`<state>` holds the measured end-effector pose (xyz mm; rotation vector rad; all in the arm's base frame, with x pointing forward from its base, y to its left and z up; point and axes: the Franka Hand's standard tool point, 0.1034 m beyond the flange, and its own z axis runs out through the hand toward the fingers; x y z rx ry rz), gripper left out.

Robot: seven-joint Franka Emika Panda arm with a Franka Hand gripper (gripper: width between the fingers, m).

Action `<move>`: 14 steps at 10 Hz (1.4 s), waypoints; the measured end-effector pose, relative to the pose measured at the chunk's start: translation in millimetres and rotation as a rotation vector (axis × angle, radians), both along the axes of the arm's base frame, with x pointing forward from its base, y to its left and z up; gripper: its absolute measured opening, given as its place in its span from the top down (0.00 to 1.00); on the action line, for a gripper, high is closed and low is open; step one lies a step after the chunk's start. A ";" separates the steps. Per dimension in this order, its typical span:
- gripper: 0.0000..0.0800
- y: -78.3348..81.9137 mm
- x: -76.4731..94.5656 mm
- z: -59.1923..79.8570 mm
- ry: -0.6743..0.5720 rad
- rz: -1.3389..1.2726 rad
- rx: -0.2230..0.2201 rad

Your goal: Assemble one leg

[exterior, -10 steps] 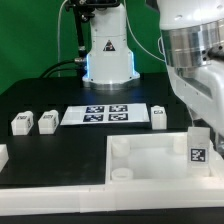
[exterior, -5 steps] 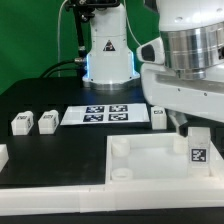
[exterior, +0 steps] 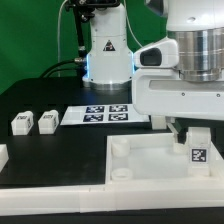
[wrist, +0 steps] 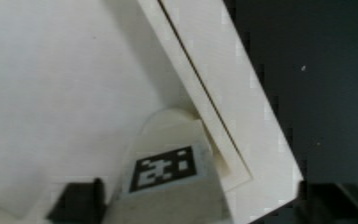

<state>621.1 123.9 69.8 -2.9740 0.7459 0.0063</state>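
One leg [exterior: 197, 146], a white post with a black-and-white tag, stands upright in the large white panel's [exterior: 150, 160] corner on the exterior view's right. My gripper [exterior: 189, 127] is right above it. In the wrist view the leg [wrist: 176, 160] lies between my two dark fingers [wrist: 83, 203], which stand apart on either side of it with a gap showing, so the gripper [wrist: 208, 206] is open. Two more legs [exterior: 20, 123] [exterior: 46, 121] lie on the black table at the exterior view's left. Another white part [exterior: 2, 155] shows at the left edge.
The marker board [exterior: 103, 113] lies flat in the middle of the table, behind the panel. The robot base [exterior: 108, 55] stands behind it. The panel's raised rim [wrist: 220, 100] runs beside the leg in the wrist view.
My arm has swung toward the exterior view's left and lowered over the standing leg. It now hides the top of the leg that lay beside the marker board.
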 end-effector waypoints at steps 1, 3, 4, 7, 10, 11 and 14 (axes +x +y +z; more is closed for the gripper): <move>0.50 0.1 0.0 0.0 0.000 -0.001 0.000; 0.63 -1.1 -1.5 -1.1 0.022 -0.209 0.005; 0.63 -0.9 -1.5 -1.2 0.025 -0.254 0.007; 0.63 -2.2 2.0 -1.5 0.056 -0.593 0.046; 0.63 -0.3 4.8 -1.8 0.095 -1.009 0.107; 0.63 1.1 5.1 -1.9 0.115 -1.150 0.122; 0.63 -0.2 6.4 -1.6 0.139 -1.382 0.128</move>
